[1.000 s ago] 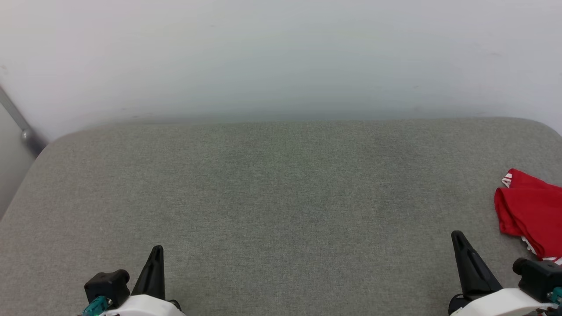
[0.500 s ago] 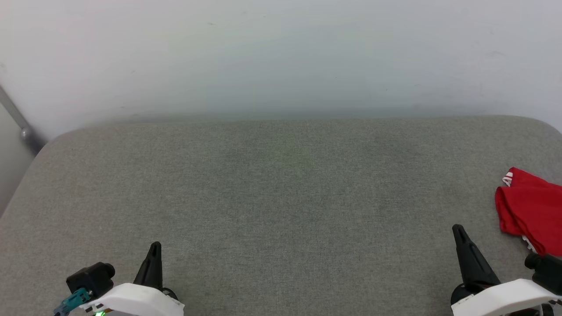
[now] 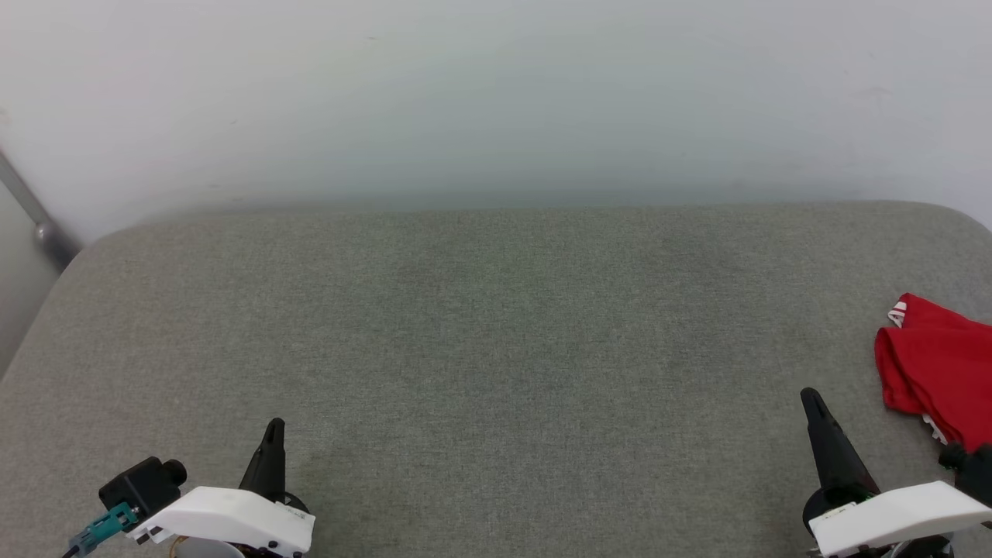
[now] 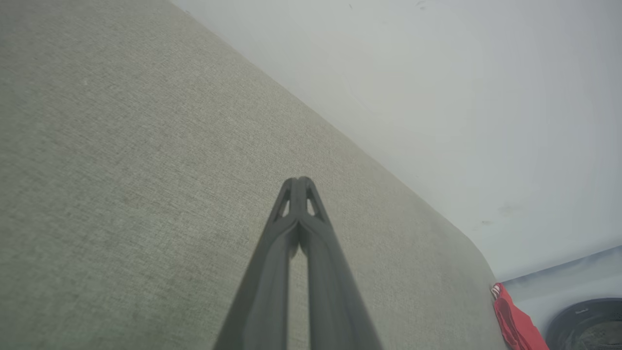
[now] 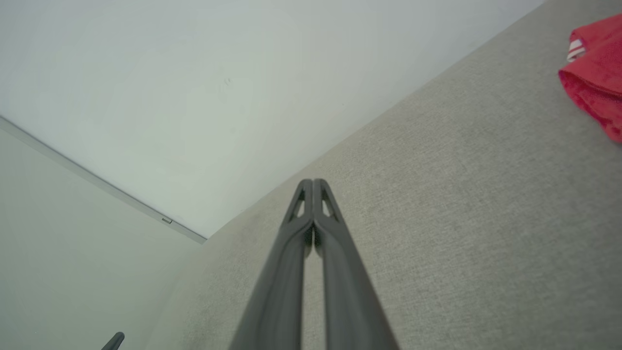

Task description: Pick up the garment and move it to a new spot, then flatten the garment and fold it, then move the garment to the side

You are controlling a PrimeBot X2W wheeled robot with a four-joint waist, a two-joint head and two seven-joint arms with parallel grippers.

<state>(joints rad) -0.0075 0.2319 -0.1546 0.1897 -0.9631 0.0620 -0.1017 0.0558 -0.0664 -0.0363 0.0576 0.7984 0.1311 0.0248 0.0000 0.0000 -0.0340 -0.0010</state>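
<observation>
The red garment (image 3: 942, 376) lies bunched at the right edge of the grey cushioned surface (image 3: 496, 349), a bit of striped trim showing; it also appears in the left wrist view (image 4: 515, 323) and the right wrist view (image 5: 597, 80). My right gripper (image 3: 811, 399) is shut and empty, left of the garment and apart from it; in its own view the fingertips (image 5: 312, 183) touch each other. My left gripper (image 3: 273, 428) is shut and empty at the lower left, tips together in the left wrist view (image 4: 298, 181).
A pale wall (image 3: 496, 101) rises behind the surface. A grey metal bar (image 3: 35, 213) slants at the far left. A dark round object (image 4: 585, 325) sits on the floor beyond the surface's right end. The left gripper's tip (image 5: 114, 341) shows in the right wrist view.
Both arms have turned and drawn slightly outward and up in the head view, showing more white wrist casing. The right fingertip has risen a little in the head view. The garment has not moved.
</observation>
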